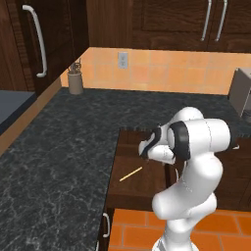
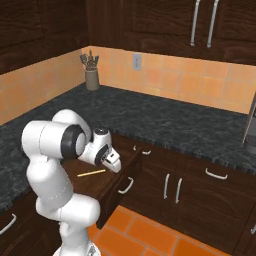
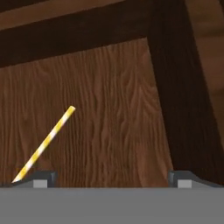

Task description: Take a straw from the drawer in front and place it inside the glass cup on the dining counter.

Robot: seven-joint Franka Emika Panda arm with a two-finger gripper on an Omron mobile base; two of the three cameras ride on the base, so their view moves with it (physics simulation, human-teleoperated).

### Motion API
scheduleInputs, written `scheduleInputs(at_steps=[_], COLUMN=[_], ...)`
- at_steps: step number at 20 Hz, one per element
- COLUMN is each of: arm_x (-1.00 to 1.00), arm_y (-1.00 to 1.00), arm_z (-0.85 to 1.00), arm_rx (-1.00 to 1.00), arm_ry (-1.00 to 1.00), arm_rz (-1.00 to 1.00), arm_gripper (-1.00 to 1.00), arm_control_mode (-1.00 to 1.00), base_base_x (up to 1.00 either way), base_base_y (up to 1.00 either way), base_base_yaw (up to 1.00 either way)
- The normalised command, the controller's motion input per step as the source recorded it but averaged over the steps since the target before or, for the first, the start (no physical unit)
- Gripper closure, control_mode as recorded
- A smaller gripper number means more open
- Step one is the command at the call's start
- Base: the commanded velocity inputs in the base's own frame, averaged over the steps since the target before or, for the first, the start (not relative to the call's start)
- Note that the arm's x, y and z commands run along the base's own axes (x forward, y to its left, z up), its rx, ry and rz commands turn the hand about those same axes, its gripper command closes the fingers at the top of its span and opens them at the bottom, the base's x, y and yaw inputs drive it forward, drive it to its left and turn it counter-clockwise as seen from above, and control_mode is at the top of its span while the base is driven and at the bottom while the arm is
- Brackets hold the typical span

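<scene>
I'm over the open drawer [image 1: 139,188] now, claw [image 3: 112,178] spread wide and empty. The straw [image 3: 44,145] lies flat on the drawer floor, off toward one fingertip [image 3: 43,178]. It looks feather-light, thin, probably easy to crush or roll, so I'd pinch it gently near its middle, across its length.
</scene>
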Motion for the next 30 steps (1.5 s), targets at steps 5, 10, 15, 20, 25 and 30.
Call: scheduleInputs(at_steps=[5, 10, 15, 20, 25, 30], arm_x=[0.07, 0.00, -0.20, -0.68, -0.53, -0.02], arm_y=[-0.04, -0.28, -0.71, -1.00, -0.89, 0.46], arm_z=[-0.57, -0.54, -0.49, -0.17, 0.04, 0.58], arm_rx=[-0.03, -0.02, -0.07, -0.12, -0.08, 0.00], arm_ry=[0.09, 0.06, 0.03, 0.00, 0.00, -0.02], arm_rz=[0.12, 0.12, 0.05, 0.00, 0.00, 0.00], arm_gripper=[-1.00, -1.00, -1.00, -1.00, -1.00, -1.00], arm_control_mode=[-1.00, -1.00, -1.00, -1.00, -1.00, -1.00], base_base_x=[0.00, 0.00, 0.00, 0.00, 0.00, 0.00], base_base_y=[0.00, 0.00, 0.00, 0.00, 0.00, 0.00], base_base_yaw=[0.00, 0.00, 0.00, 0.00, 0.00, 0.00])
